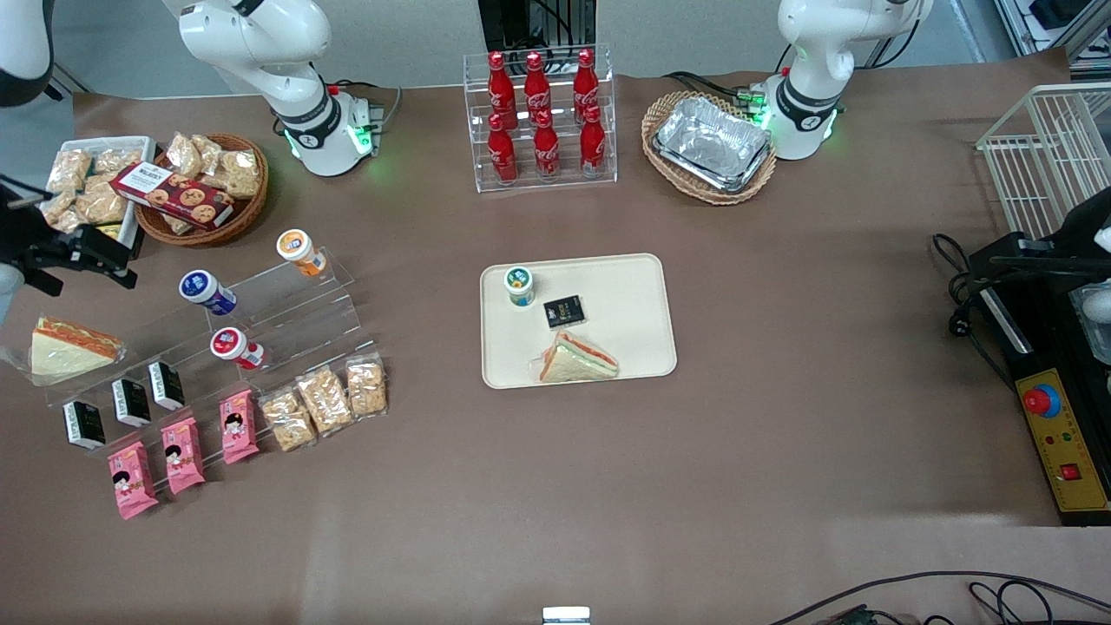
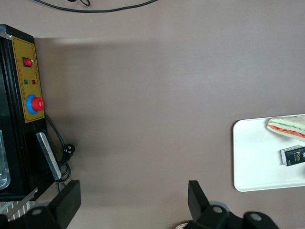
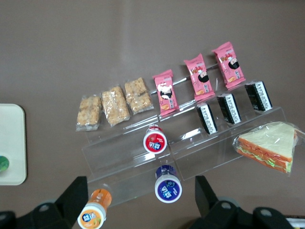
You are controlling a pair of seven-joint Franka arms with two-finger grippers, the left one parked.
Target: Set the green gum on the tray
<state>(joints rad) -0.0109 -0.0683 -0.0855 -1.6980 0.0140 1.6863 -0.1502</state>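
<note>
The green gum (image 1: 520,285) stands upright on the beige tray (image 1: 625,295), in the corner farthest from the front camera, toward the working arm's end. A small black packet (image 1: 563,311) and a wrapped sandwich (image 1: 576,359) lie on the same tray. In the right wrist view only the gum's lid edge (image 3: 2,163) shows, on the tray (image 3: 12,143). My right gripper (image 1: 82,258) hangs open and empty well away from the tray, at the working arm's end of the table. It is above the clear stepped stand (image 3: 143,152), and nothing sits between its fingers (image 3: 76,195).
The stand holds orange (image 1: 299,249), blue (image 1: 207,291) and red (image 1: 234,346) gum bottles, black packets and a sandwich (image 1: 69,347). Pink snack packs (image 1: 182,453) and cracker bags (image 1: 323,401) lie in front. A cola rack (image 1: 540,117), foil-tray basket (image 1: 712,148) and control box (image 1: 1063,443) stand around.
</note>
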